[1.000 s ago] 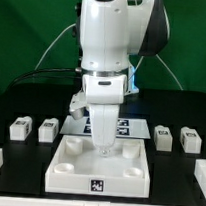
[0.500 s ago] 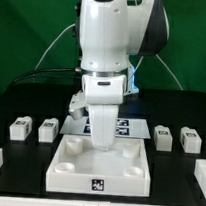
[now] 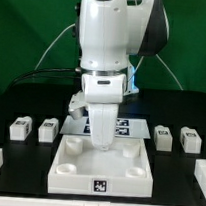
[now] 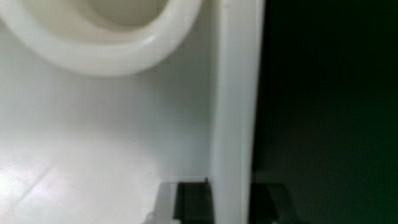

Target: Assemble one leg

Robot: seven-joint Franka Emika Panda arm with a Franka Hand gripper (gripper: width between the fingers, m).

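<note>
Pincer closes in last sec: pincer (image 3: 104, 143) stays low at far rim of white panel (image 3: 74, 171), prob. to steady or shift it before any leg goes in. Wrist view shows panel wall running between dark fingertips (image 4: 178, 206), clamped. No leg held: nearest leg (image 3: 49, 129) sits on tabletop (image 3: 17, 156) beside panel, exterior view's left, apart from pincer. One more lies further left, two on right.

Looks like a robotics lab.
A white robot arm (image 3: 104, 41) is standing over a black bench (image 3: 16, 99), green screening (image 3: 27, 25) is hanging behind, and the marker board (image 3: 139, 125) is lying flat.
</note>
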